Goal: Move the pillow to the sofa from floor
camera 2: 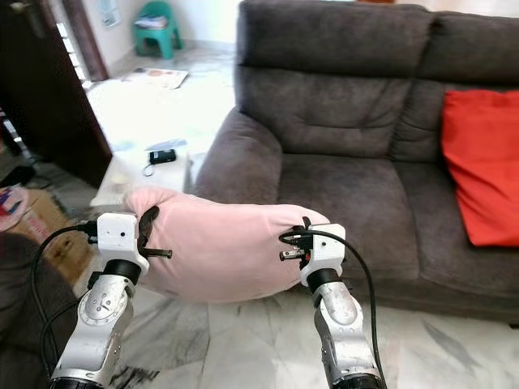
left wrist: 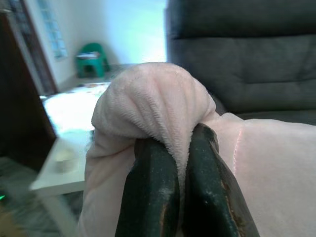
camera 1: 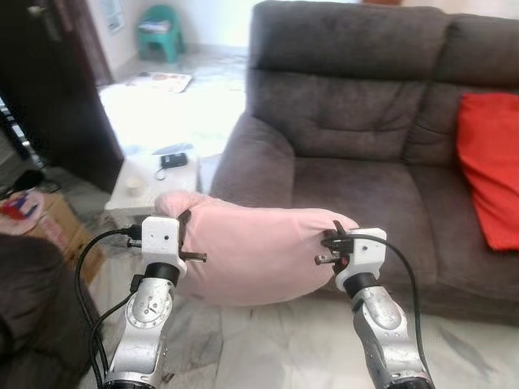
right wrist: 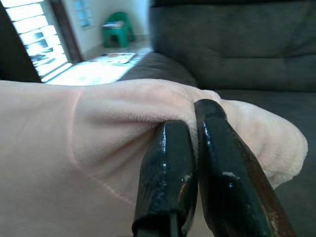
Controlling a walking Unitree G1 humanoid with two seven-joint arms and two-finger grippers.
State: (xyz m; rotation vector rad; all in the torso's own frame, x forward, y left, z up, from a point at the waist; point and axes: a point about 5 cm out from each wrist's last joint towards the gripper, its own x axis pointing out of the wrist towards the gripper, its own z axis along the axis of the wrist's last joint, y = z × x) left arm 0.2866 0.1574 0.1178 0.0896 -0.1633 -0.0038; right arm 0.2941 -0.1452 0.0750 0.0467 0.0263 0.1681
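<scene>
One pink pillow (camera 1: 255,253) is held up off the floor between the two grippers, just in front of the front edge of the grey sofa (camera 1: 357,162), near its left armrest. The left gripper (left wrist: 183,148) is clamped on a fold at the pillow's left end, and the right gripper (right wrist: 193,133) is pinched on the fabric at its right end. The seat cushion behind the pillow is bare, while one red cushion (camera 1: 491,170) leans at the right of the sofa. One low white table (camera 1: 154,182) stands beside the armrest. The floor (camera 1: 276,340) is of pale marble tiles. One green chair (camera 1: 160,31) is seen far back.
</scene>
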